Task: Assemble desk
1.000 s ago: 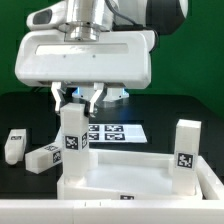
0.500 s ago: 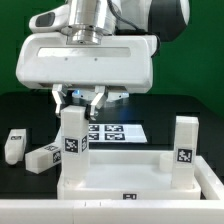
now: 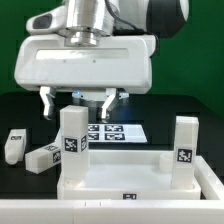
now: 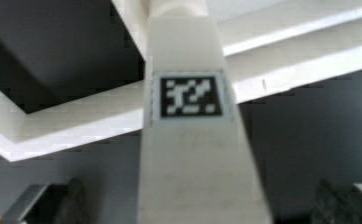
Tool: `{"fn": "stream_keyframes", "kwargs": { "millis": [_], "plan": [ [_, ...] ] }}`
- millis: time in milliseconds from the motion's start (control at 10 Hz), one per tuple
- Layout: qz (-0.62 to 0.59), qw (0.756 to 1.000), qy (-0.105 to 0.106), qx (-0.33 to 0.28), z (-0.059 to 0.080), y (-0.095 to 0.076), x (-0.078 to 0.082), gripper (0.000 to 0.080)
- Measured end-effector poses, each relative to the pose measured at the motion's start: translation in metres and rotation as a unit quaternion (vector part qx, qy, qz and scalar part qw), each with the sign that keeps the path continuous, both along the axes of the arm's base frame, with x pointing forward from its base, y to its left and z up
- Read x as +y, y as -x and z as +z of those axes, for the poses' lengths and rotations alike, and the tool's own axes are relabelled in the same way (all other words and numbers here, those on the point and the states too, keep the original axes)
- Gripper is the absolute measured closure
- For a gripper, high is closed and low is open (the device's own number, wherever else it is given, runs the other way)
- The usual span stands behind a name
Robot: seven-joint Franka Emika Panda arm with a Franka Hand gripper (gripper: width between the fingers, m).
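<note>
At the front of the black table, desk top lies flat, rim up, nearest the exterior camera.
- Left upright leg stands in the corner on the exterior view's left; square tag faces the camera.
- Right upright leg stands in the corner on the exterior view's right, also tagged, also vertical.
- Two loose leg blocks lie on the table off the top's left side in the exterior view: one further out, one just beside the top, tilted on its side.
- Marker board flat on the table behind the top, between the two upright legs as seen.
- Gripper hangs directly over the left upright leg, jaws spread wide. Fingers sit either side of the leg's upper end, clear of it; nothing held.
- Wrist view: same leg fills the centre, its tag sharp, dark fingertips well out to both sides. White rim of the top crosses behind.
</note>
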State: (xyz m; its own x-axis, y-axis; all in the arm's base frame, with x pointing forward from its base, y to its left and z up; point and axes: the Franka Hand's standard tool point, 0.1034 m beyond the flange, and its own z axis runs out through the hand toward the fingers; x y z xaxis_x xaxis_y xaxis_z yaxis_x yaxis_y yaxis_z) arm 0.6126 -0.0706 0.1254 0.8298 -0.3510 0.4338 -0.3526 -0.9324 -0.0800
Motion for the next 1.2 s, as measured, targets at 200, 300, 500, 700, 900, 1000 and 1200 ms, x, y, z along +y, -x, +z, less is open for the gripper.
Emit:
{"fn": "stream_keyframes", "kwargs": {
  "millis": [200,300,500,700,900,1000,1200],
  "plan": [
    [-0.011,0.995,-0.063,0.075,-0.005,-0.004,0.009,0.0151],
    [-0.016,0.992,-0.077,0.093,-0.008,-0.004,0.014,0.0151],
    [-0.011,0.978,-0.117,0.175,-0.008,0.001,0.022,0.0151],
    [-0.021,0.975,-0.121,0.186,-0.007,0.002,0.014,0.0151],
    [-0.026,0.975,-0.122,0.186,-0.008,0.002,0.015,0.0178],
    [-0.035,0.974,-0.125,0.186,-0.008,0.002,0.015,0.0355],
    [-0.112,0.965,-0.145,0.187,-0.008,0.002,0.016,0.0519]
  ]
}}
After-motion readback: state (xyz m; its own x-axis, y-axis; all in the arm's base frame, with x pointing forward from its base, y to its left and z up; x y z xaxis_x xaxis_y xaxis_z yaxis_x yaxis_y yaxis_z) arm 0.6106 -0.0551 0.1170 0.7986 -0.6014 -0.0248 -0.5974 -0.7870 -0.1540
